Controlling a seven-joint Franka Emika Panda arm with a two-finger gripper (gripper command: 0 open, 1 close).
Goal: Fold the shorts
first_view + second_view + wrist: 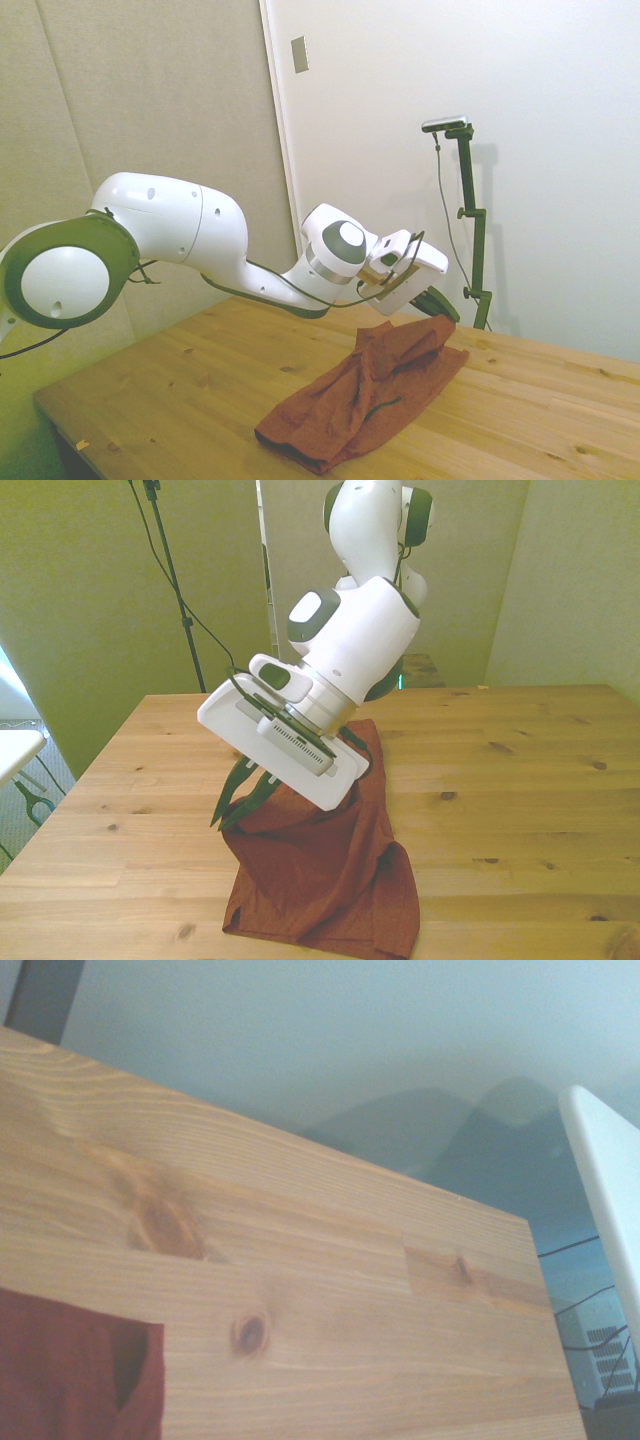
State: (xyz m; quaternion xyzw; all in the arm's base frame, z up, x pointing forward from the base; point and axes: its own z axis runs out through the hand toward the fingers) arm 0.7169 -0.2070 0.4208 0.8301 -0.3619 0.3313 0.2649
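The rust-orange shorts (370, 395) lie crumpled on the wooden table (180, 390), one end drawn up off the surface. My gripper (441, 305) is tilted low over that raised end and shut on the fabric's edge. In the front view the dark fingers (238, 798) pinch the shorts (320, 870) at their edge on the front view's left, and the cloth hangs from there down to the near table edge. The wrist view shows only a corner of the shorts (70, 1375) against bare wood.
The table (520, 780) stretches wide to the front view's right of the garment. A small white surface (15, 748) stands off the table on the front view's left. A wall and a door frame stand behind the table in the side view.
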